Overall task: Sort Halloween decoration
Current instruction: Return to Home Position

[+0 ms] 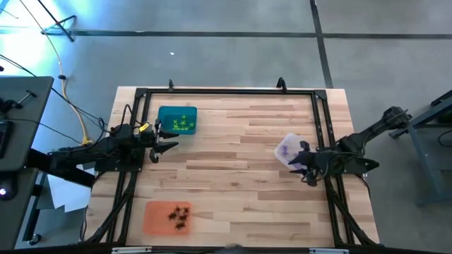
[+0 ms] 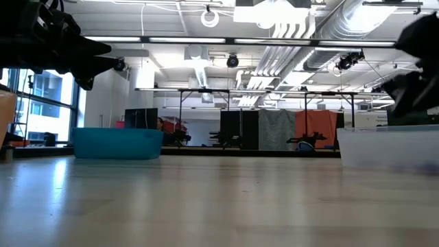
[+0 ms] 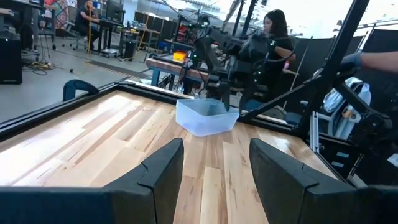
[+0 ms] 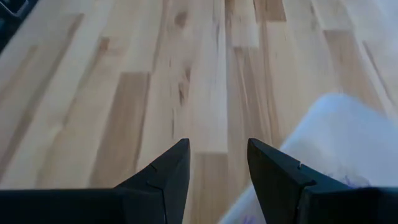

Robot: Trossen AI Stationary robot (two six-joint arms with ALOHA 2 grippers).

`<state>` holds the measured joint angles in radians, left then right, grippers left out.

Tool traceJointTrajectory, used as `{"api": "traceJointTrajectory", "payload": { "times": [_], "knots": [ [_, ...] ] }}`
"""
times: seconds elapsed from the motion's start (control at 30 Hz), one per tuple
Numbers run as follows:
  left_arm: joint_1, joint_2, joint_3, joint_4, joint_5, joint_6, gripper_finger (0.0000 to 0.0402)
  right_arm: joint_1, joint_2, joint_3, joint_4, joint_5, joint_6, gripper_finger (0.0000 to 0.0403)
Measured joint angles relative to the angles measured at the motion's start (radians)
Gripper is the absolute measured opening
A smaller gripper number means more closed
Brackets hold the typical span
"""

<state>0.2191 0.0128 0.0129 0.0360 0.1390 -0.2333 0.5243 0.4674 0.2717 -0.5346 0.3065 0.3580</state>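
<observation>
Wood-plank table [image 1: 233, 162] w/ a black frame [image 1: 226, 91] round its edges, in an open workshop hall: three trays sit well apart on the top. Teal tray [image 1: 176, 120], far-left corner in the high view, holds the yellow-green spiders [image 1: 182, 125]; orange tray [image 1: 168, 217], near-left edge, holds the black spiders [image 1: 180, 215]; clear tray [image 1: 288, 149], right side, holds the purple spiders [image 1: 284, 150], faint through the plastic. No loose pieces show on the bare planks. Left gripper [image 1: 168, 139] hangs just beside the teal tray, on its near side, fingers [image 3: 163, 167] spread w/ a plain gap and nothing btwn them. Right gripper [image 1: 305, 162] hangs at the clear tray's outer edge, inside the frame rail, fingers [image 4: 169, 167] likewise parted and empty, tray corner [image 4: 336, 143] just ahead of them. Across the table, the left wrist view catches the clear tray [image 3: 205, 116] w/ the right arm behind it and a person [image 3: 273, 31] in the room beyond.
</observation>
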Motion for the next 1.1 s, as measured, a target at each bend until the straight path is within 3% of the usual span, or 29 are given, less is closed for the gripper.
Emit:
{"api": "traceJointTrajectory", "payload": {
  "times": [0.13, 0.6, 1.1],
  "knots": [
    [0.0, 0.0, 0.0, 0.0, 0.0, 0.0, 0.017, 0.0, -0.108, -0.105, 0.019, 0.007, -0.003, 0.0156],
    [0.0, 0.0, 0.0, 0.002, 0.0, 0.0, 0.017, 0.0, -0.328, -0.064, 0.075, -0.027, 0.0, 0.0156],
    [0.0, 0.0, 0.0, 0.002, 0.0, 0.0, 0.017, 0.0, -0.344, -0.064, 0.073, -0.027, 0.0, 0.0156]
  ]
}}
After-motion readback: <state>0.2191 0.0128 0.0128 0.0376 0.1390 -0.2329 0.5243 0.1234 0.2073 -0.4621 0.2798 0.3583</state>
